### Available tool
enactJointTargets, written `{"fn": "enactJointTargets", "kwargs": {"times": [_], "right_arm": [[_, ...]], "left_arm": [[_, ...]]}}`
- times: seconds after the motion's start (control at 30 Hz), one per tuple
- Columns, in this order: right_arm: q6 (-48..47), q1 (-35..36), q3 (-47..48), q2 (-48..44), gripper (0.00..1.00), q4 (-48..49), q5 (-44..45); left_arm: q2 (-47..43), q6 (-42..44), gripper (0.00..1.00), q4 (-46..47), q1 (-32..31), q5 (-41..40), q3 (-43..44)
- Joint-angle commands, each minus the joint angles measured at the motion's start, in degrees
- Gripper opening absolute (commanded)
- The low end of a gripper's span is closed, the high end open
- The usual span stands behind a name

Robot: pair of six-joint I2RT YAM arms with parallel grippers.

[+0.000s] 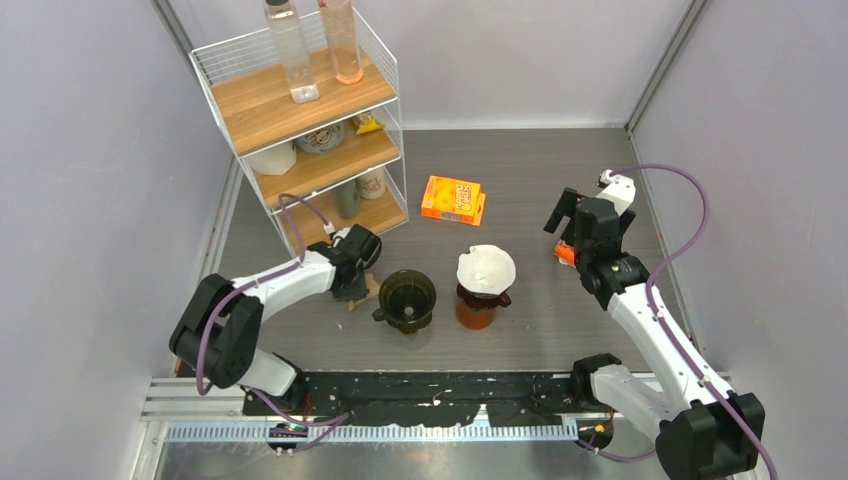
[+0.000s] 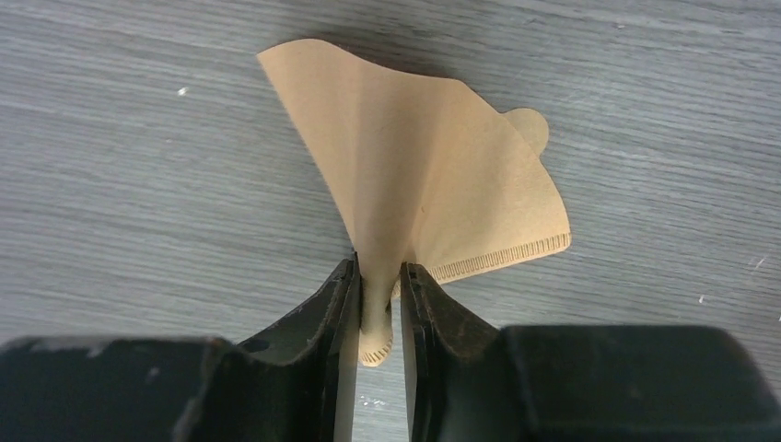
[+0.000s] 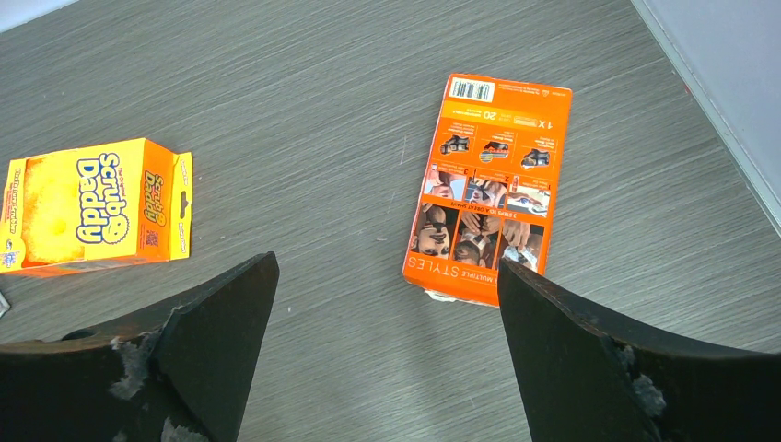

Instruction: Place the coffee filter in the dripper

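Brown paper cone filter (image 2: pixel 424 184): I am holding it in the left gripper (image 2: pixel 378 304), whose jaws are drawn narrow and pinching its crimped narrow end. The filter's long axis is running straight out ahead of the fingers, wide curved edge farthest from them, folded flat, low over the grey table (image 2: pixel 138 184).

Dark smoky plastic dripper (image 1: pixel 407 297), unlined: I am using it as the landmark. The held filter is hanging just beside its left rim, so the left arm is far nearer.

Right gripper (image 3: pixel 387 262): jaws spread wide, carrying nothing, well apart to the dripper's right, past a white-lined second dripper on an amber glass server (image 1: pixel 485 285).

I am judging that the coming move calls for a short carry rightward, with the narrow end turned downward over the dripper's mouth.
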Motion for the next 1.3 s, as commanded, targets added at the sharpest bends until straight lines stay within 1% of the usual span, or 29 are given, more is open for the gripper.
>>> {"fn": "enactJointTargets", "kwargs": {"times": [0.0, 0.07, 0.13, 0.23, 0.4, 0.6, 0.7, 0.83, 0.9, 0.93, 0.97, 1.0, 1.03, 1.07, 1.1, 1.13, 1.17, 1.2, 1.23, 1.27], "right_arm": [[0.6, -0.4, 0.1, -0.9, 0.95, 1.4, 0.9], [0.5, -0.3, 0.1, -1.1, 0.95, 1.4, 0.6], [0.6, -0.4, 0.1, -1.3, 0.95, 1.4, 0.5], [0.5, -0.3, 0.1, -1.6, 0.95, 1.4, 0.4], [0.4, -0.4, 0.3, -1.9, 0.96, 1.4, -0.9], [-0.9, -0.4, 0.8, -2.0, 0.95, 2.0, -6.4], [-1.9, -0.4, 1.1, -2.7, 0.95, 2.7, -9.6], [-4.2, -0.4, 0.4, -5.1, 0.95, 6.1, -19.3], [-5.2, -0.4, -0.8, -6.5, 0.95, 9.3, -26.4], [-5.4, -0.4, -1.1, -6.9, 0.95, 11.6, -31.7], [-5.6, -0.4, -1.7, -7.4, 0.95, 13.4, -34.5], [-5.6, -0.4, -1.9, -7.5, 0.95, 14.8, -39.4], [-5.6, -0.4, -2.1, -7.7, 0.95, 16.0, -42.3], [-5.5, -0.4, -2.1, -7.7, 0.95, 18.0, -48.0], [-5.2, -0.4, -2.1, -7.5, 0.95, 19.0, -50.8], [-4.9, -0.4, -2.2, -7.4, 0.95, 21.1, -56.3], [-4.2, -0.4, -2.2, -7.4, 0.95, 22.4, -58.9], [-3.7, -0.3, -2.2, -7.4, 0.96, 25.0, -63.8], [-2.4, -0.3, -2.1, -7.3, 0.96, 26.4, -66.0], [-1.7, -0.1, -2.1, -7.1, 0.96, 29.5, -70.5]], "left_arm": [[-4.7, -0.6, 0.26, -3.5, 0.1, -4.6, 2.4], [-6.7, -0.1, 0.26, -3.9, 0.1, -5.5, 3.0], [-8.6, 0.5, 0.22, -3.7, 0.1, -6.4, 3.1], [-11.1, 1.1, 0.19, -3.7, 0.1, -7.6, 3.0], [-16.2, 3.0, 0.20, -3.6, 0.1, -7.8, 3.6], [-23.5, 8.4, 0.22, -1.3, 0.0, -8.3, 6.0], [-27.7, 10.6, 0.22, 1.8, 0.0, -5.3, 6.3], [-33.7, 15.2, 0.24, 11.0, 0.0, 5.7, 3.4], [-36.1, 16.8, 0.25, 16.0, 0.0, 11.6, 2.3], [-36.6, 17.4, 0.24, 18.0, 0.0, 14.1, 2.1], [-37.3, 17.6, 0.24, 20.0, 0.0, 15.5, 2.1], [-37.6, 17.6, 0.24, 22.1, 0.0, 17.5, 2.3], [-37.7, 17.8, 0.24, 24.1, 0.0, 19.7, 2.5], [-37.6, 18.3, 0.24, 26.3, 0.0, 22.0, 2.8], [-37.3, 18.7, 0.25, 28.3, 0.0, 24.8, 3.2], [-36.9, 19.5, 0.26, 30.1, 0.0, 27.9, 3.6], [-36.1, 20.0, 0.26, 31.5, 0.0, 31.2, 4.4], [-35.2, 20.3, 0.26, 32.7, 0.0, 33.9, 4.9], [-34.2, 20.6, 0.26, 34.3, 0.0, 36.9, 5.5], [-33.2, 20.7, 0.26, 35.9, 0.0, 39.8, 6.0]]}}
